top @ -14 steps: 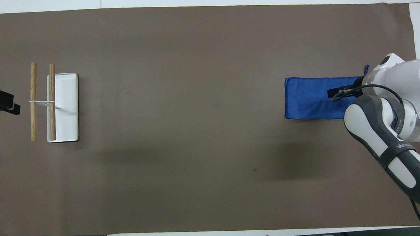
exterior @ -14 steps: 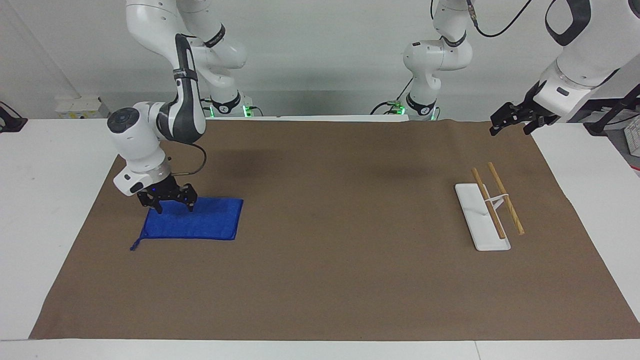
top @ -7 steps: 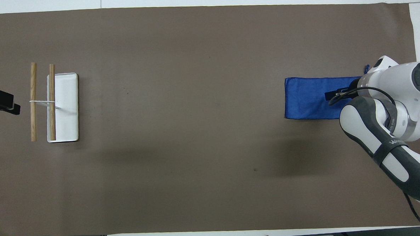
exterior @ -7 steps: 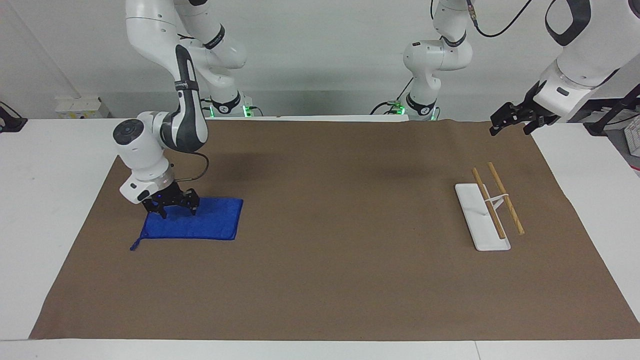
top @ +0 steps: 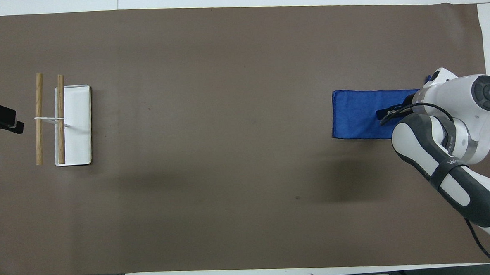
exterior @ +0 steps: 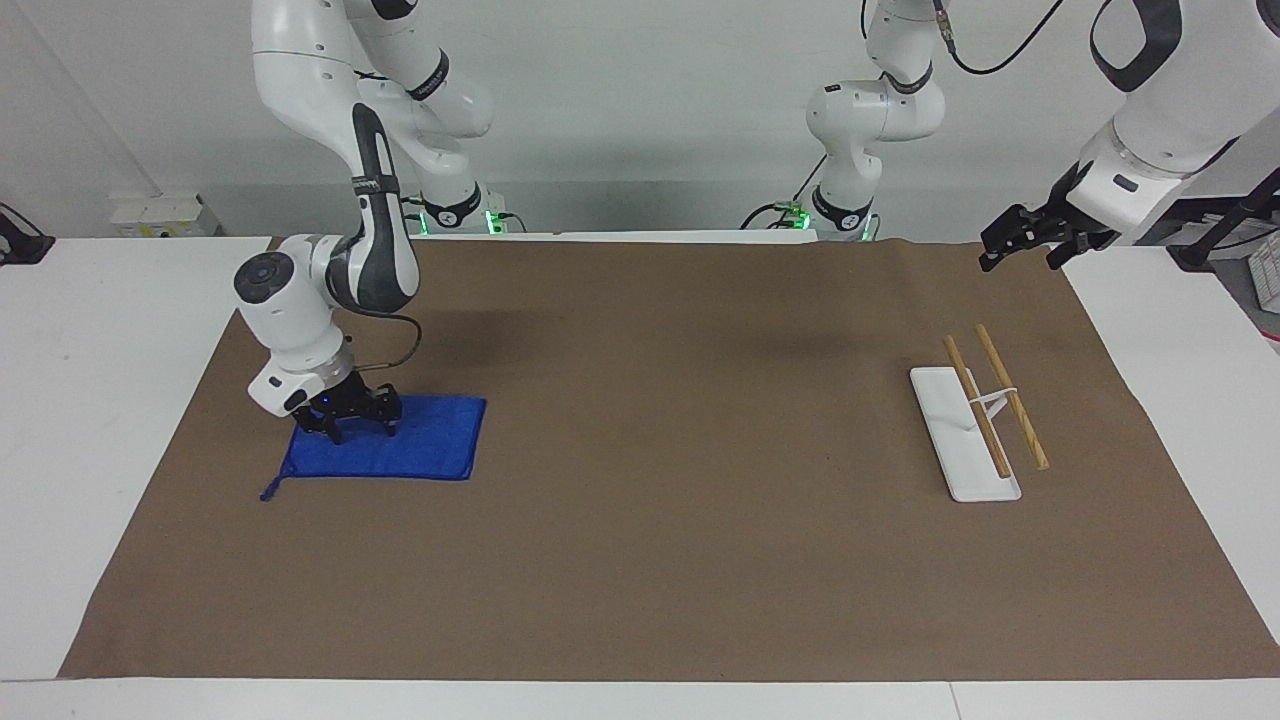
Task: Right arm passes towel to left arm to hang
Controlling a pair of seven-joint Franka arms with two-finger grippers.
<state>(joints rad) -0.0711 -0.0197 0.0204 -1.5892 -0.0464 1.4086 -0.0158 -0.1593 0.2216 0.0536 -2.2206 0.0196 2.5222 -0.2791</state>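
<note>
At the right arm's end of the worktop (exterior: 640, 560), the towel (exterior: 420, 450) lies flat on the brown mat (exterior: 650, 420), its small loop (exterior: 268, 492) at the corner farthest from the robots. Down on the towel's middle sits the right claw (exterior: 352, 420), its fingers (exterior: 330, 424) spread and touching the cloth, not yet closed on it. Toward the left arm's end stands a white rack (exterior: 965, 432) carrying two wooden rails (exterior: 1010, 396). Over the mat's corner by that end, the left claw (exterior: 1030, 240) hangs in the air while its arm waits; its fingers are spread.
</note>
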